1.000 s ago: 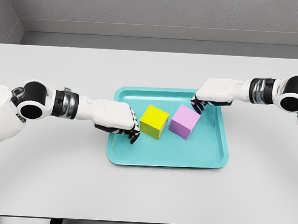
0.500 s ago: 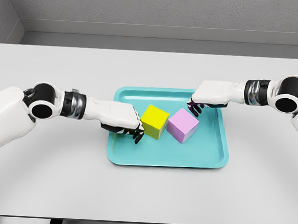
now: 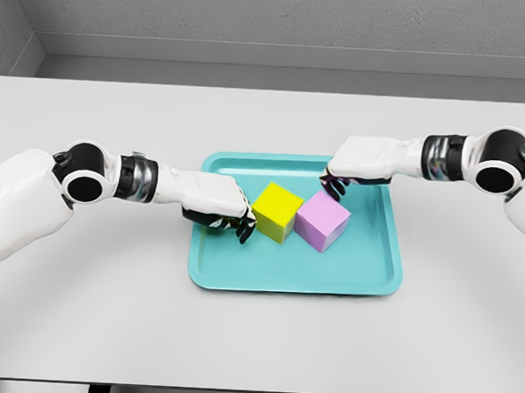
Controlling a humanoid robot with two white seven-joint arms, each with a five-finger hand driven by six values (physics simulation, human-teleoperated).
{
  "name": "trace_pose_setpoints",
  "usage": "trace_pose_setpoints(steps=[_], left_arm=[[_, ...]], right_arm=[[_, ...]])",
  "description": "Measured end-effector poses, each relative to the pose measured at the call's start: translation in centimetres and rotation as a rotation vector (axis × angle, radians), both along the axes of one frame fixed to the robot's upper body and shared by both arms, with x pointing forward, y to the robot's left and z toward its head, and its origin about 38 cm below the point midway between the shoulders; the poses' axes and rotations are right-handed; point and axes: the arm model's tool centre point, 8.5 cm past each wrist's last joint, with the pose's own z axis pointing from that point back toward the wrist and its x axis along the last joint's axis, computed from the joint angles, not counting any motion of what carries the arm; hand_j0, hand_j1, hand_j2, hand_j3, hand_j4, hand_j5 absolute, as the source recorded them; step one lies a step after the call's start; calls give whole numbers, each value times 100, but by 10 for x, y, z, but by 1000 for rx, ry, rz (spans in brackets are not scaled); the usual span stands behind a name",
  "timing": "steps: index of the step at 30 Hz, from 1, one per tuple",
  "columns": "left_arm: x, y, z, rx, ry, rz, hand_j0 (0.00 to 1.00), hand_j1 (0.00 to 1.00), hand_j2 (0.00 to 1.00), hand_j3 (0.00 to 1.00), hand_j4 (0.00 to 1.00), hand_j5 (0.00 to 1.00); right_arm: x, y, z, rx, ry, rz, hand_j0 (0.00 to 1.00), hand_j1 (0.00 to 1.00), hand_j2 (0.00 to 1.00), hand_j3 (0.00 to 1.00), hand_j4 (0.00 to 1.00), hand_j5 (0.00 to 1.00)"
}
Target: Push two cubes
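Pushing from both sides, we see the left robot hand (image 3: 219, 210) with fingers curled, holding nothing, its dark fingertips (image 3: 244, 230) against the left face of the glossy yellow cube (image 3: 276, 211). The right robot hand (image 3: 357, 163) also has curled fingers, gripping nothing, fingertips at the upper back corner of the matte pink cube (image 3: 322, 222). We judge both are placed to drive the cubes together rather than lift them. Both cubes sit near the middle of the shallow teal plastic tray (image 3: 377, 282), which rests on the white counter (image 3: 107, 312). The cubes look touching at one edge, both turned at an angle to the tray rim. Yellow is bright and shiny, pink paler; they look similar in size.
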Motion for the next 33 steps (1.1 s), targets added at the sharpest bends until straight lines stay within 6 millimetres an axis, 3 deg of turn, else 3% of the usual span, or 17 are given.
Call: trace_pose_setpoints(steps=[7, 16, 20, 22, 23, 24, 25, 27, 30, 32, 33], left_arm=[[3, -2, -1, -5, 5, 8, 41, 41, 41, 41, 41, 41], [6, -3, -1, -7, 8, 16, 41, 41, 41, 41, 41, 41], [11, 0, 7, -8, -9, 21, 41, 41, 41, 41, 41, 41], [13, 8, 15, -12, -16, 32, 42, 42, 42, 42, 42, 42], [12, 16, 18, -15, -14, 40, 42, 42, 42, 42, 42, 42], [11, 23, 22, -17, -14, 45, 42, 42, 42, 42, 42, 42], [9, 29, 26, -18, -17, 46, 42, 42, 42, 42, 42, 42], [6, 42, 34, -24, -27, 59, 43, 43, 43, 43, 43, 43], [-1, 64, 50, -29, -61, 79, 44, 44, 44, 44, 44, 44], [-20, 77, 21, -51, 4, 112, 46, 46, 46, 46, 46, 46], [-20, 83, 25, -70, -5, 130, 46, 46, 46, 46, 46, 46]], right_arm=[[-7, 10, 0, 3, 1, 34, 26, 26, 26, 26, 26, 26], [-3, 2, 7, 19, -13, 11, 30, 30, 30, 30, 30, 30], [8, -43, 23, 45, -44, -110, 32, 32, 32, 32, 32, 32], [12, -71, 35, 53, -68, -176, 39, 39, 39, 39, 39, 39], [13, -83, 42, 51, -82, -203, 47, 47, 47, 47, 47, 47], [12, -96, 45, 44, -87, -228, 65, 65, 65, 65, 65, 65], [10, -109, 47, 32, -89, -253, 100, 100, 100, 100, 100, 100], [5, -139, 56, 2, -105, -306, 100, 100, 100, 100, 100, 100], [-13, -179, 45, -59, -71, -373, 100, 100, 100, 100, 100, 100], [-25, -197, 36, -101, -46, -397, 100, 100, 100, 100, 100, 100], [-33, -203, 32, -123, -33, -401, 100, 100, 100, 100, 100, 100]])
